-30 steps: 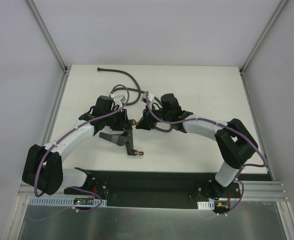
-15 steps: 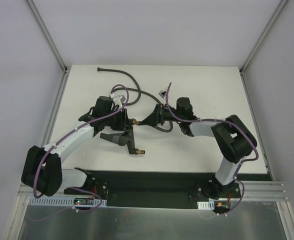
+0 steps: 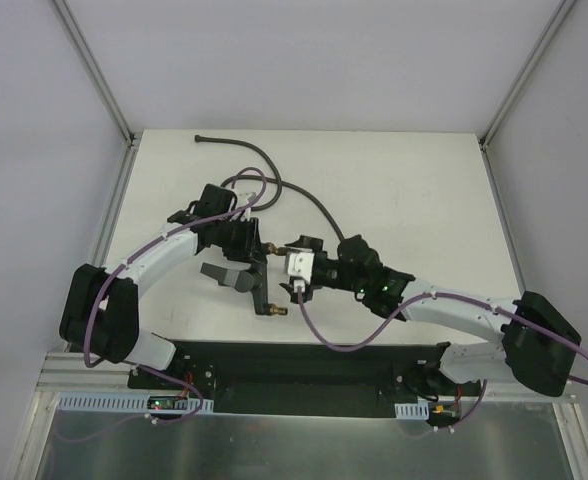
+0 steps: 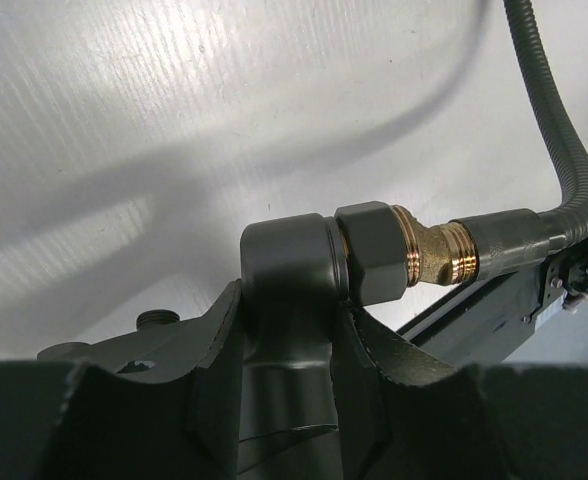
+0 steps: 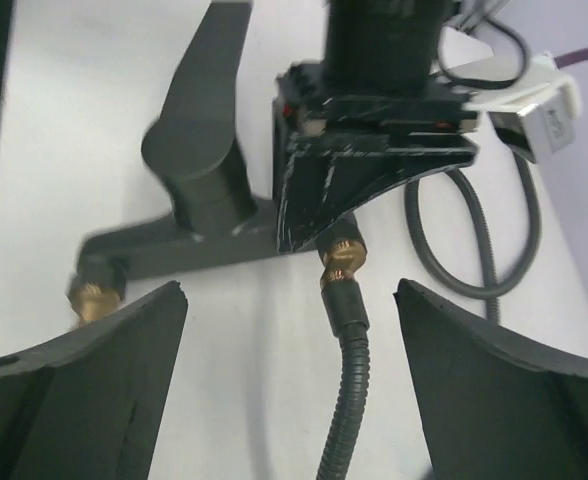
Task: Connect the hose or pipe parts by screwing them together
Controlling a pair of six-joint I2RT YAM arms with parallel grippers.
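One desk (image 3: 404,170): white, carrying hose and fitting at its middle.
Hose (image 3: 259,155): long, dark grey, curving from the far-left corner of the desk to the fitting.
Fitting (image 3: 236,275): forked, dark grey, with one brass end pointing to the right.
Left tool (image 4: 289,345): narrow, clamped on the fitting's body.
Right tool (image 5: 289,290): jaws wide, holding nothing, straddling the hose just behind its nut.
Brass nut (image 5: 340,262): touching the fitting's end, beside the left tool.

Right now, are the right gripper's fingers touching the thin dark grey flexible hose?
Apart. The right wrist view shows the hose running between the right gripper's wide-open fingers, white table visible on both sides.
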